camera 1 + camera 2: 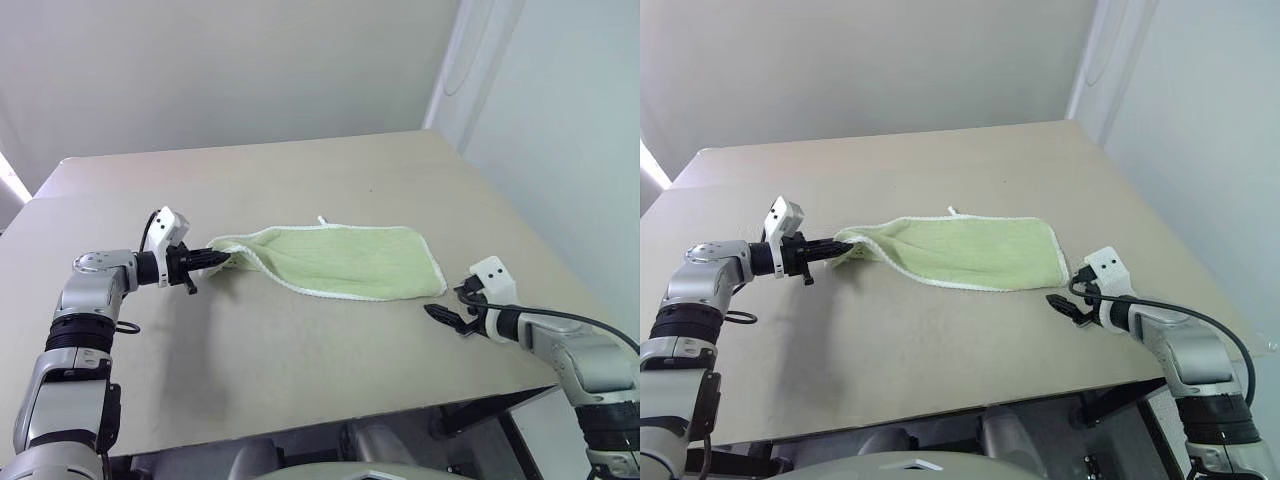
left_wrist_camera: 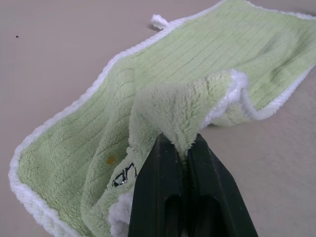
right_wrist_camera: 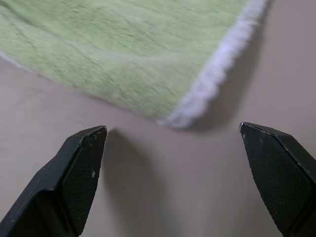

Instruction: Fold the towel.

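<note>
The light-green towel (image 1: 340, 260) with white stitched edging lies across the middle of the beige table (image 1: 300, 360). Its left end is lifted off the surface, pinched in my left gripper (image 1: 218, 258), which is shut on that end. In the left wrist view the black fingers (image 2: 163, 197) clamp a bunched fold of towel (image 2: 197, 74), with dark print beside them and the white loop tag (image 2: 159, 20) at the far edge. My right gripper (image 1: 440, 313) stands open just off the towel's near right corner (image 3: 173, 118), low over the table, with nothing between its fingers (image 3: 79, 173).
The table's front edge (image 1: 330, 420) runs close below both arms. Its right edge (image 1: 520, 215) runs along a pale wall. A plain wall stands behind the table.
</note>
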Controlling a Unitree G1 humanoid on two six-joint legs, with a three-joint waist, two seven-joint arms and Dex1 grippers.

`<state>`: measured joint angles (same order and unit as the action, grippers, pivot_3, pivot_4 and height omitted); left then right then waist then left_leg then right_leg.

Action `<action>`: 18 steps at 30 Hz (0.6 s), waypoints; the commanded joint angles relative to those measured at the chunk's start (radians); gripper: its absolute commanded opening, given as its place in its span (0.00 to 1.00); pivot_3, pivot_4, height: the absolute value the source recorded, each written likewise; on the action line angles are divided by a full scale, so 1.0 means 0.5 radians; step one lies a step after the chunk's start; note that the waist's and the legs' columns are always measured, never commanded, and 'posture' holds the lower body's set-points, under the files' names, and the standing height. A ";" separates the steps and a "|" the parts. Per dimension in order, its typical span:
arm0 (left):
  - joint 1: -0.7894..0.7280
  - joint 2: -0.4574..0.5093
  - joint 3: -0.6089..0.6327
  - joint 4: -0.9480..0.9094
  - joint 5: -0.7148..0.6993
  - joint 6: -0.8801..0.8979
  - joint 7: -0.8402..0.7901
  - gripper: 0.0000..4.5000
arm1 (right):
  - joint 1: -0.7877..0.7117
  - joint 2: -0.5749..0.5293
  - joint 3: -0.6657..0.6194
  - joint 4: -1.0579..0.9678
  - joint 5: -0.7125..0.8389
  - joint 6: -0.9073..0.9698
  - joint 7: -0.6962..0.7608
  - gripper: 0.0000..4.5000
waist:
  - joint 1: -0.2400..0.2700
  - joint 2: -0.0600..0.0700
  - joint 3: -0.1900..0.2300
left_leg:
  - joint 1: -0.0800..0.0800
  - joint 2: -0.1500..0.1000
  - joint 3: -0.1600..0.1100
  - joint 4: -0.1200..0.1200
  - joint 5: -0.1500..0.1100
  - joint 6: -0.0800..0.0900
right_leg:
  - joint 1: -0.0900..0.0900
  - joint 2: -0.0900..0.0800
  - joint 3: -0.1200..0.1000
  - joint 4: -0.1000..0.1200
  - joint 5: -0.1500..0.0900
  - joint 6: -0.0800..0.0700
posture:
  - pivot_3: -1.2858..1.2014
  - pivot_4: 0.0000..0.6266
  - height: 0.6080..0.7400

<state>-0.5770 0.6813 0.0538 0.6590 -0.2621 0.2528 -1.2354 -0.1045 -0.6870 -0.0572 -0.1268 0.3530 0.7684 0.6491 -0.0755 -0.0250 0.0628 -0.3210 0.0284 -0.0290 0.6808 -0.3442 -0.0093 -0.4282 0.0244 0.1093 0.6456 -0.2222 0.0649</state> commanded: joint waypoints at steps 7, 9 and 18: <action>0.050 0.012 0.047 -0.128 -0.026 -0.036 0.029 0.00 | -0.068 -0.005 0.082 -0.084 -0.009 -0.089 0.111 0.92 | 0.012 0.000 0.001 | -0.004 0.000 0.000 0.000 0.000 0.000 | -0.002 -0.001 0.000 -0.003 0.000 0.000 | 0.52 0.00 0.79; 0.067 0.015 0.044 -0.147 -0.028 -0.034 0.030 0.00 | -0.056 -0.018 0.088 -0.109 -0.015 -0.073 0.121 0.79 | 0.012 0.000 0.001 | -0.004 0.000 0.000 0.000 0.000 0.000 | -0.001 -0.002 0.000 -0.003 0.000 0.000 | 0.52 0.00 0.79; 0.098 0.039 0.060 -0.169 -0.029 -0.038 0.053 0.00 | -0.085 -0.086 -0.091 -0.237 0.167 0.102 0.206 0.07 | 0.010 0.000 0.001 | -0.003 0.000 0.000 0.000 0.000 0.000 | -0.001 -0.001 0.000 -0.002 0.000 0.000 | 0.52 0.00 0.79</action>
<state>-0.5228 0.6825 0.0565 0.6062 -0.2661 0.2482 -1.2130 -0.1097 -0.7187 -0.0387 -0.1948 0.3843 0.7985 0.7379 -0.0708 -0.0251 0.0634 -0.3224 0.0281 -0.0290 0.6808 -0.3442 -0.0093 -0.4289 0.0236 0.1092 0.6445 -0.2222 0.0649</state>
